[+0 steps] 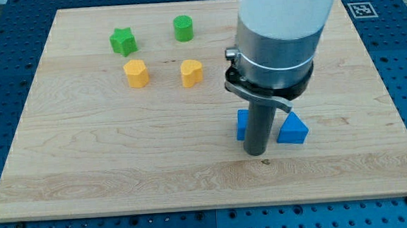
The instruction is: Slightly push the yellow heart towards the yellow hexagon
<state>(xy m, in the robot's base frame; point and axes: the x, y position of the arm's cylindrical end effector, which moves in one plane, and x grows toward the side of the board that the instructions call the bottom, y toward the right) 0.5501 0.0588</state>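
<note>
The yellow heart lies on the wooden board in the upper middle of the view. The yellow hexagon lies a short way to its left, apart from it. My tip rests on the board well below and to the right of the heart, right beside two blue blocks. The arm's white and grey body hangs above the rod and hides part of the board behind it.
A green star and a green cylinder lie above the yellow blocks. A blue block, partly hidden by the rod, and a blue triangle flank my tip. The wooden board sits on a blue perforated table.
</note>
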